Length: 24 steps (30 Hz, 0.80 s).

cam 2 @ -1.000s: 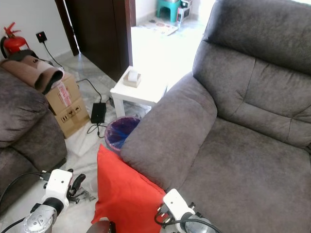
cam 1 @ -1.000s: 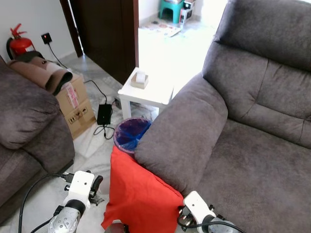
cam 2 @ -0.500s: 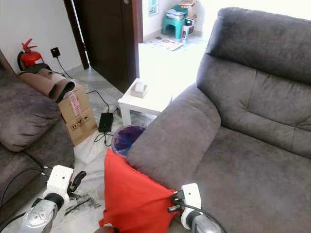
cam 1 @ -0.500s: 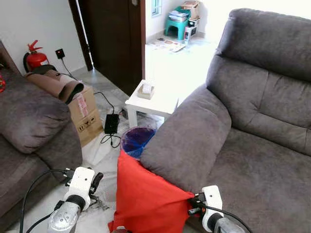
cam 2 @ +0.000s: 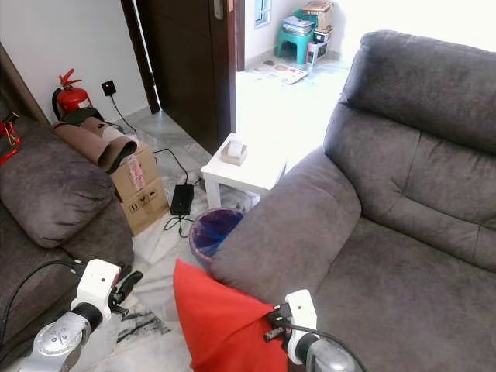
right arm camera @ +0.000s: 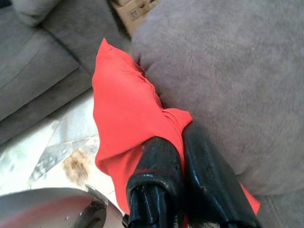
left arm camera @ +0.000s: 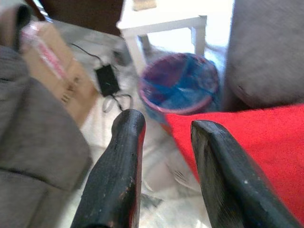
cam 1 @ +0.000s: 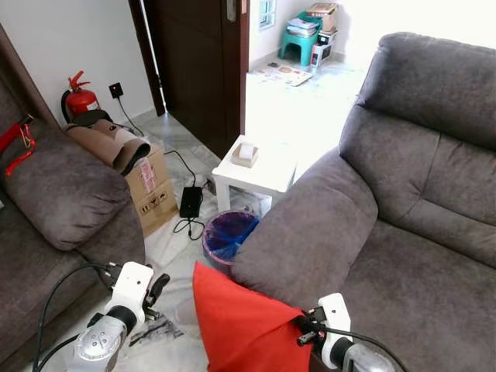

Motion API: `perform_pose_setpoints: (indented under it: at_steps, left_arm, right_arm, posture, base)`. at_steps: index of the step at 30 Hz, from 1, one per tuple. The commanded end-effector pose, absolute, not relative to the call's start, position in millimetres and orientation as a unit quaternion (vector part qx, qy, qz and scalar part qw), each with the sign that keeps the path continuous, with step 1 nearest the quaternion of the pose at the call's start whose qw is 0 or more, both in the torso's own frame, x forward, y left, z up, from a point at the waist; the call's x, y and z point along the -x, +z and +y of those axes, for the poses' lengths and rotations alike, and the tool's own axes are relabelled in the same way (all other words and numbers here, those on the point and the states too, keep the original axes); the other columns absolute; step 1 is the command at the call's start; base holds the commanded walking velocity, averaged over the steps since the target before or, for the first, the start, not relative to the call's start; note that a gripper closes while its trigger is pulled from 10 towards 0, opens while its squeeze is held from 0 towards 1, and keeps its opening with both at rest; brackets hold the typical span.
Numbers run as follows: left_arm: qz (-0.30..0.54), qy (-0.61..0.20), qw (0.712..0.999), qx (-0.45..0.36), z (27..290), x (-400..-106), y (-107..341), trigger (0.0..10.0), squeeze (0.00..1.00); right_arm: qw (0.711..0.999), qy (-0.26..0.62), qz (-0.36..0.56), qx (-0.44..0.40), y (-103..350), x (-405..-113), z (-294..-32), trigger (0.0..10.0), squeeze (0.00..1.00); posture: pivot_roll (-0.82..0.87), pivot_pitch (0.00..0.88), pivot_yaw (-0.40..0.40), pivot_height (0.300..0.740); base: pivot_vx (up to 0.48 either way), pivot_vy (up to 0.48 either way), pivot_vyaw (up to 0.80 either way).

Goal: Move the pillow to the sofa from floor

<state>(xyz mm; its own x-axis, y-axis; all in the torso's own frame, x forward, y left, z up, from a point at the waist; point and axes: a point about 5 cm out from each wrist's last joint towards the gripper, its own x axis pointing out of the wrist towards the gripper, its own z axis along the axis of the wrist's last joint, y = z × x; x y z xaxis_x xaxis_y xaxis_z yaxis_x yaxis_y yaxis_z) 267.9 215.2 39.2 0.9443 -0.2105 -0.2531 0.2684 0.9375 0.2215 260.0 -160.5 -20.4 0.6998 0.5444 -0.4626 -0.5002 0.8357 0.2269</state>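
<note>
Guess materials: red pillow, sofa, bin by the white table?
Pillow: plain matte red woven cloth, seemingly; it creases and bunches where the right gripper pinches a corner.
Sofa: grey napped upholstery, suede-like or microfibre by its soft mottled sheen.
Bin: likely plastic, purplish rim with a glossy blue liner.
Left gripper is open beside the pillow.

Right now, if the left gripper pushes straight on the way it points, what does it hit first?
Likely the purple bin beside the sofa arm, though depth is unclear. The left gripper is open and empty; the red pillow lies just off that line.
</note>
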Motion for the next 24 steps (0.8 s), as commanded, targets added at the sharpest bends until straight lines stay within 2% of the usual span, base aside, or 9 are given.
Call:
perform_pose_setpoints:
  at_steps: [1, 6, 8, 10, 11, 12, 16, 22, 24]
  left_arm:
    - [0.149, -0.153, 0.966, -0.145, 218, -262, 29, 10.0, 0.00]
    - [0.180, -0.201, 0.948, -0.170, 221, -262, 24, 10.0, 0.00]
    - [0.206, -0.273, 0.917, -0.205, 216, -259, 19, 10.0, 0.00]
    - [0.215, -0.291, 0.906, -0.220, 217, -257, 17, 10.0, 0.00]
    - [0.218, -0.304, 0.900, -0.222, 216, -257, 17, 10.0, 0.31]
    - [0.219, -0.319, 0.893, -0.229, 216, -257, 18, 10.0, 1.00]
    - [0.217, -0.365, 0.869, -0.255, 214, -257, 20, 10.0, 1.00]
    - [0.224, -0.410, 0.840, -0.277, 213, -254, 19, 10.0, 1.00]
    - [0.227, -0.442, 0.812, -0.305, 214, -250, 18, 10.0, 1.00]
  right_arm:
    - [0.929, 0.319, 0.190, -0.020, 10, -286, -159, 10.0, 0.00]
    - [0.883, 0.426, 0.199, 0.000, 13, -280, -158, 10.0, 0.00]
    - [0.846, 0.487, 0.215, 0.018, 17, -276, -161, 10.0, 0.00]
    - [0.834, 0.505, 0.224, 0.021, 17, -275, -162, 10.0, 0.00]
    - [0.811, 0.535, 0.235, 0.033, 17, -271, -162, 10.0, 0.00]
    - [0.791, 0.558, 0.245, 0.047, 16, -268, -162, 10.0, 0.00]
    - [0.722, 0.628, 0.281, 0.072, 13, -255, -162, 10.0, 0.00]
    - [0.682, 0.656, 0.308, 0.096, 8, -245, -161, 10.0, 0.00]
    - [0.671, 0.665, 0.311, 0.105, 7, -243, -159, 10.0, 0.00]
  posture:
    - [0.18, 0.009, -0.010, 0.740]
    - [0.18, 0.005, -0.005, 0.740]
    - [0.17, 0.002, -0.007, 0.740]
    - [0.17, 0.000, -0.007, 0.740]
    - [0.17, 0.000, -0.007, 0.740]
    - [0.17, 0.000, -0.007, 0.740]
    - [0.16, 0.000, -0.006, 0.740]
    - [0.16, 0.000, -0.009, 0.740]
    - [0.16, 0.000, -0.009, 0.740]
  base:
    - [0.000, 0.000, 0.00]
    - [0.000, 0.000, 0.00]
    - [0.000, 0.000, 0.00]
    - [0.000, 0.000, 0.00]
    - [0.000, 0.000, 0.00]
    - [0.000, 0.000, 0.00]
    - [0.000, 0.000, 0.00]
    - [0.000, 0.000, 0.00]
    - [0.000, 0.000, 0.00]
